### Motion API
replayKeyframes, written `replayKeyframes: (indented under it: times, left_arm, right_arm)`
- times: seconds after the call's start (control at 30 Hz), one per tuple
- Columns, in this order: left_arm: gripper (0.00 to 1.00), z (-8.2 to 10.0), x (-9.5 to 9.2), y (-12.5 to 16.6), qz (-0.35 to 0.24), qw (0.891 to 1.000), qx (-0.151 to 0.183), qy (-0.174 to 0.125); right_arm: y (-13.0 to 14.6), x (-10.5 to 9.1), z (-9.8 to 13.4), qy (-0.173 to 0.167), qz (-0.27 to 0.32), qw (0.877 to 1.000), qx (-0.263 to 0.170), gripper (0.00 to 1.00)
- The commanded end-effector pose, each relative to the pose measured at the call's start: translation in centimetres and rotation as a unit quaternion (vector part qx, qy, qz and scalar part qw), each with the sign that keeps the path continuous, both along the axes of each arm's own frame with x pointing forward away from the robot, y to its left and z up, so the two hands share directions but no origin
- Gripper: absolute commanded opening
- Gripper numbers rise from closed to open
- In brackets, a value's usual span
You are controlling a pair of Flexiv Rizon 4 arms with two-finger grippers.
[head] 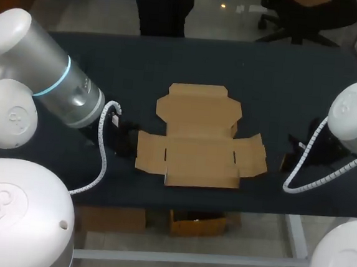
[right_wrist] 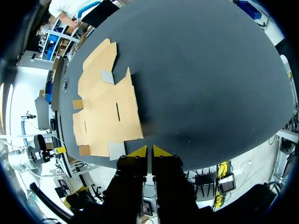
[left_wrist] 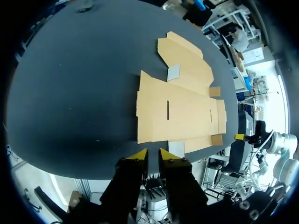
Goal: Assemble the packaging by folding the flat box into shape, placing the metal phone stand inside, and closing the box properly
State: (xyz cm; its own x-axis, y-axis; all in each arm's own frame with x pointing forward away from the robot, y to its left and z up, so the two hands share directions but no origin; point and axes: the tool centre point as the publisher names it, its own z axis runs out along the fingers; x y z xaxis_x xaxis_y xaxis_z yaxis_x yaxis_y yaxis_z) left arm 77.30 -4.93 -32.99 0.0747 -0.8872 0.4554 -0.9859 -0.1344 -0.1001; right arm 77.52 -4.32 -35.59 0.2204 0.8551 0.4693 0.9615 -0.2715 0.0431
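The flat tan cardboard box [head: 200, 138] lies unfolded in the middle of the dark table, its flaps spread to all sides. My left gripper [head: 125, 138] sits low at the box's left edge. In the left wrist view its yellow tips [left_wrist: 152, 155] stand a little apart with nothing between them, and the box [left_wrist: 182, 112] is just ahead. My right gripper [head: 289, 159] rests off the box's right flap. In the right wrist view its tips [right_wrist: 149, 151] are nearly together and empty, the box [right_wrist: 105, 112] ahead and to one side. The metal phone stand shows at the top of the left wrist view.
The dark table [head: 264, 78] stretches nearly bare behind the box and on both sides. Its front edge runs close below the box's near flap. Each wrist view also shows the other arm's gripper, the right one [left_wrist: 243, 136] and the left one [right_wrist: 60, 149], beyond the box.
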Motion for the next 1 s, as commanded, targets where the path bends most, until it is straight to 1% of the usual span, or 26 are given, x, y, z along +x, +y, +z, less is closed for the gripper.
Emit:
replayKeyframes:
  times: [0.03,0.07,0.1,0.13,0.17,0.33,0.43,0.6,0.77,1.0]
  left_arm:
    - [0.38,0.5,-0.1,0.6,-0.001,1.0,0.001,0.001]
    - [0.57,0.6,0.0,0.8,0.0,1.0,0.0,0.002]
    - [0.79,0.7,0.1,0.9,0.0,1.0,0.0,0.003]
    - [1.0,0.8,0.2,1.1,0.001,1.0,-0.001,0.004]
    - [1.0,0.9,0.3,1.3,0.002,1.0,-0.001,0.005]
    - [1.0,1.7,0.6,2.2,0.001,1.0,-0.001,0.004]
    - [1.0,2.3,1.2,2.8,-0.001,1.0,-0.001,0.009]
    - [1.0,3.1,1.6,3.6,-0.006,1.0,-0.003,0.016]
    - [1.0,3.7,1.4,4.2,-0.001,1.0,0.0,0.015]
    - [1.0,3.8,1.3,4.3,0.0,1.0,0.0,0.015]
  right_arm:
    - [-1.3,0.0,0.9,-0.025,0.007,0.993,0.112,0.28]
    - [-1.5,0.1,0.9,-0.025,0.006,0.993,0.112,0.36]
    - [-1.7,0.2,1.0,-0.025,0.006,0.993,0.113,0.42]
    - [-2.0,0.3,1.0,-0.025,0.003,0.993,0.116,0.82]
    - [-2.3,0.4,1.0,-0.025,0.002,0.993,0.116,1.0]
    - [-3.8,0.9,1.3,-0.025,-0.008,0.992,0.127,1.0]
    - [-4.8,1.4,1.5,-0.024,-0.011,0.991,0.131,1.0]
    - [-5.5,1.8,2.3,-0.025,-0.011,0.991,0.132,1.0]
    - [-5.7,1.8,2.4,-0.026,-0.009,0.991,0.134,1.0]
    - [-5.7,1.8,2.4,-0.026,-0.009,0.991,0.134,1.0]
